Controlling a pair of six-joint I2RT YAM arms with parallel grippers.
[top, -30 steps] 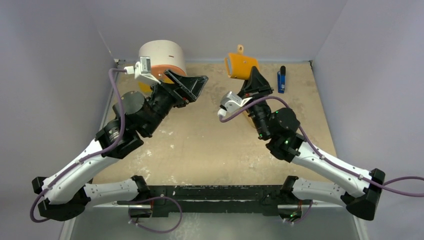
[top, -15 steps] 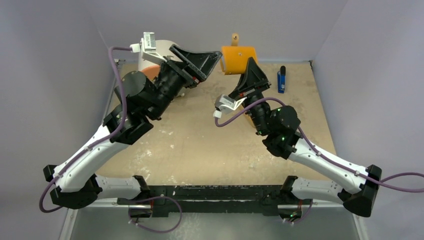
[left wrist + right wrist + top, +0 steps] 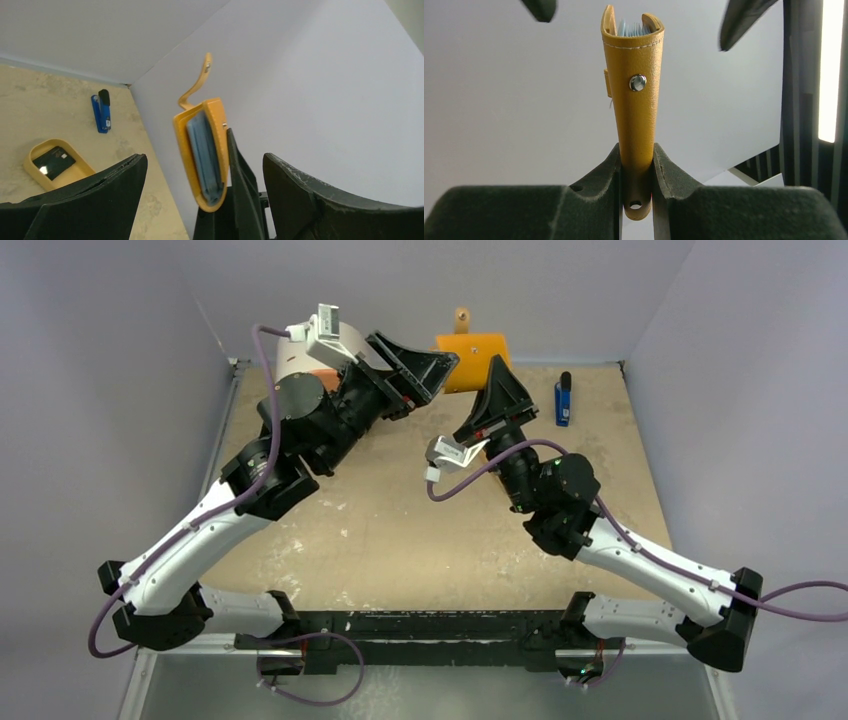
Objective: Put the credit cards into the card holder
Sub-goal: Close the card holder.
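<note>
The orange card holder [image 3: 470,347] is held up in the air, with my right gripper [image 3: 497,383] shut on its lower edge. In the right wrist view the card holder [image 3: 636,100] stands upright between the pads, silver snap facing the camera, and the right gripper [image 3: 636,157] pinches it. My left gripper [image 3: 428,362] is open just left of it. Seen from the left wrist, the card holder [image 3: 202,150], its grey-blue pockets showing, hangs between the wide left gripper [image 3: 205,159], touching neither finger. One black credit card [image 3: 52,162] with a white mark lies in a tan tray [image 3: 36,172].
A blue-and-black stick-shaped object [image 3: 563,400] lies at the back right of the table, also the stick [image 3: 101,112] in the left wrist view. A round white and orange container [image 3: 318,348] stands at the back left behind the left arm. Grey walls close in three sides.
The left arm has risen and swung right, bringing its open gripper up to the card holder. The right gripper has lifted the card holder higher and tilted it.
</note>
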